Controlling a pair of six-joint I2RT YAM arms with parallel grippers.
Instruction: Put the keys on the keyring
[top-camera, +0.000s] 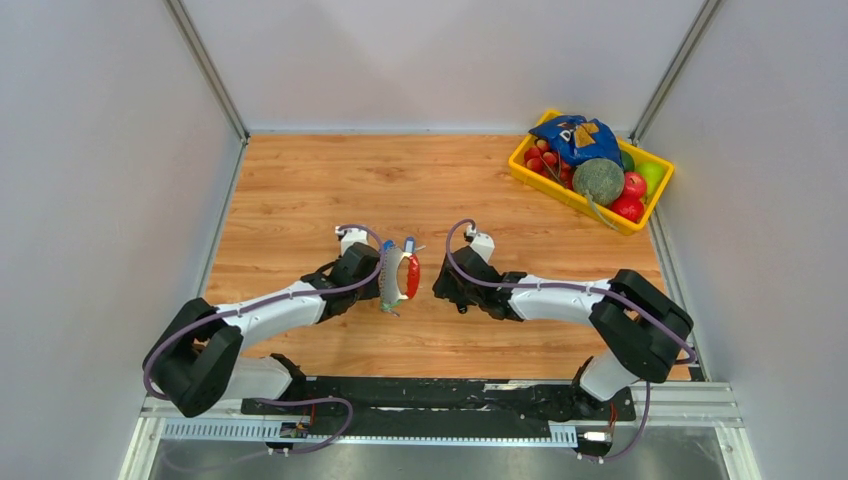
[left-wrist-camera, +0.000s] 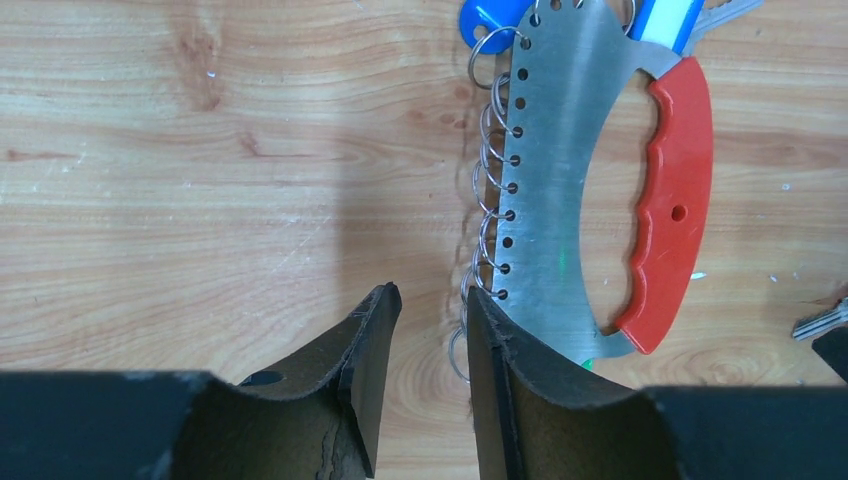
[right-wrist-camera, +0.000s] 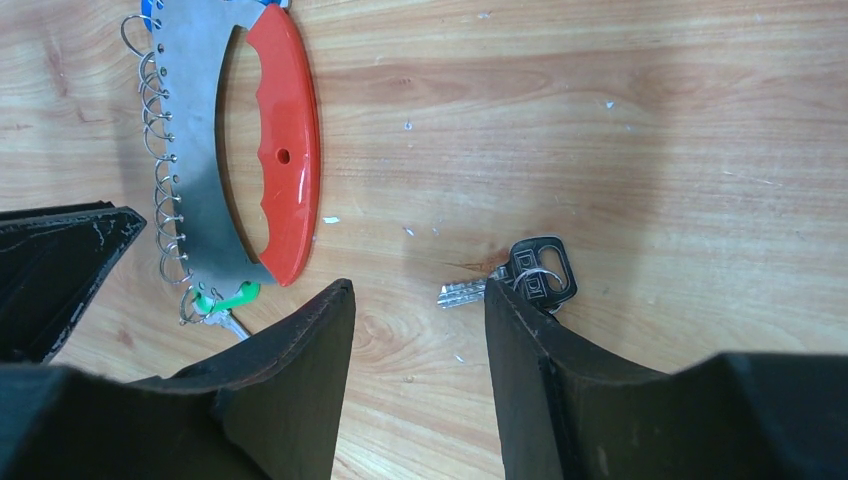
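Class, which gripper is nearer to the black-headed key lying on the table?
Right. The right gripper is right beside the black-headed key, almost over its head. The left gripper is beyond the red-handled ring plate, at its ringed edge.

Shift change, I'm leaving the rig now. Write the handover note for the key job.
Left gripper: open, holding nothing, at the near end of the keyring, a curved steel plate with a red grip and a row of small rings.
Right gripper: open and empty. The black-headed key lies loose on the table by its right finger.
Done: the blue-headed key sits at a ring at the plate's far end; unclear whether it is threaded.
Left: pick up the black-headed key and thread it onto a ring.
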